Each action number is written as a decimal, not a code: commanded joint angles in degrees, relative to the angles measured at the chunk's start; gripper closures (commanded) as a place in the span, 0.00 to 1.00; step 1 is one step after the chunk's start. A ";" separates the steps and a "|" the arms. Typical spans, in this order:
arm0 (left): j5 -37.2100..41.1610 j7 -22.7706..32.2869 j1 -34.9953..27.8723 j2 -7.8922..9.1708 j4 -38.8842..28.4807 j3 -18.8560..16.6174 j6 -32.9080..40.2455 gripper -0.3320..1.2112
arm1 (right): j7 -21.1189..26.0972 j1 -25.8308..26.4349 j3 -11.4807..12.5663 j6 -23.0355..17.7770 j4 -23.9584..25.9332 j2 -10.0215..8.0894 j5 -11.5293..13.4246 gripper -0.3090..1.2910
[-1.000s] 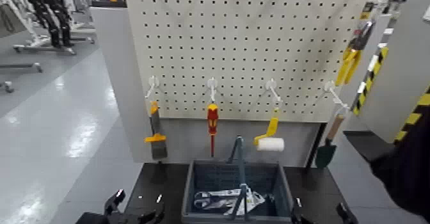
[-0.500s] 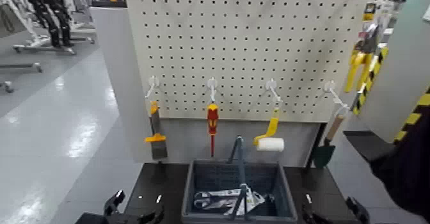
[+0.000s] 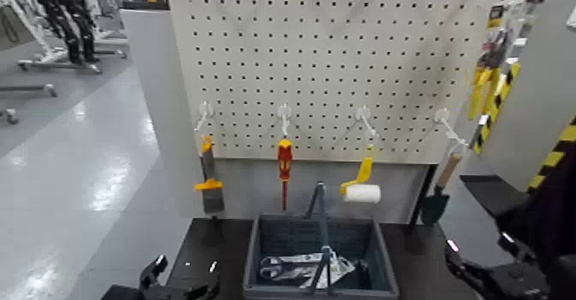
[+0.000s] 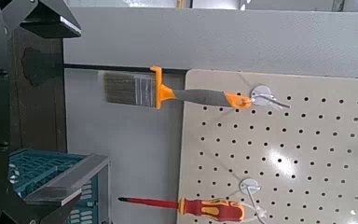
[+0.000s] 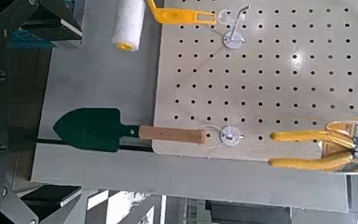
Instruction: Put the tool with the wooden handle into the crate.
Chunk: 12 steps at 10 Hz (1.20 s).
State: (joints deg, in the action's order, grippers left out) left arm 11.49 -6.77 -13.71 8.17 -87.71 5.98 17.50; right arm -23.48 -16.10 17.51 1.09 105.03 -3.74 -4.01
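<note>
The trowel [image 3: 439, 194] hangs from the far right hook of the pegboard, tan wooden handle up, dark green blade down. It also shows in the right wrist view [image 5: 121, 131], straight ahead of the open fingers [image 5: 51, 198] and apart from them. The dark grey-blue crate [image 3: 257, 250] stands on the black table below the board, its arched handle upright. My right gripper [image 3: 480, 262] is open and empty, low at the right of the crate. My left gripper [image 3: 182, 279] is open and empty, low at the left of the crate.
On the pegboard [image 3: 343, 55] also hang an orange-collared paint brush [image 3: 208, 182], a red-yellow screwdriver [image 3: 284, 162], a yellow-handled paint roller [image 3: 360, 188] and a yellow-handled tool [image 3: 478, 81] at the far right. Tools [image 3: 296, 269] lie in the crate.
My right gripper has moved up and to the right, from the bottom edge near the crate's corner to the lower right. The left arm and the trowel have not moved.
</note>
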 commanded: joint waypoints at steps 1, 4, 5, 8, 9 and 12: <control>0.11 -0.08 0.00 0.00 0.00 0.00 -0.10 0.29 | -3.24 4.06 1.03 5.06 -0.52 -4.61 -0.83 0.28; 0.20 -0.17 0.00 0.00 0.00 0.09 -0.19 0.29 | -8.16 9.86 1.38 8.14 -4.74 -9.97 -2.06 0.27; 0.20 -0.17 0.09 -0.09 0.00 0.09 -0.27 0.29 | -9.66 11.62 1.21 8.93 -6.68 -11.38 -2.15 0.27; 0.20 -0.35 0.18 -0.09 0.00 0.17 -0.36 0.29 | -13.96 17.60 -0.11 10.60 -13.18 -15.33 -3.82 0.27; 0.20 -0.35 0.27 -0.09 0.00 0.26 -0.45 0.29 | -15.02 19.53 -1.08 10.86 -15.03 -16.39 -3.82 0.27; 0.20 -0.35 0.44 -0.09 0.00 0.44 -0.63 0.29 | -17.57 24.80 -4.42 10.86 -20.56 -18.59 -4.96 0.27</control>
State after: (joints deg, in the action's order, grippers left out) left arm 11.69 -7.12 -13.34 8.08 -87.71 6.38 16.95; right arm -40.99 7.58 13.76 11.94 85.58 -21.96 -8.84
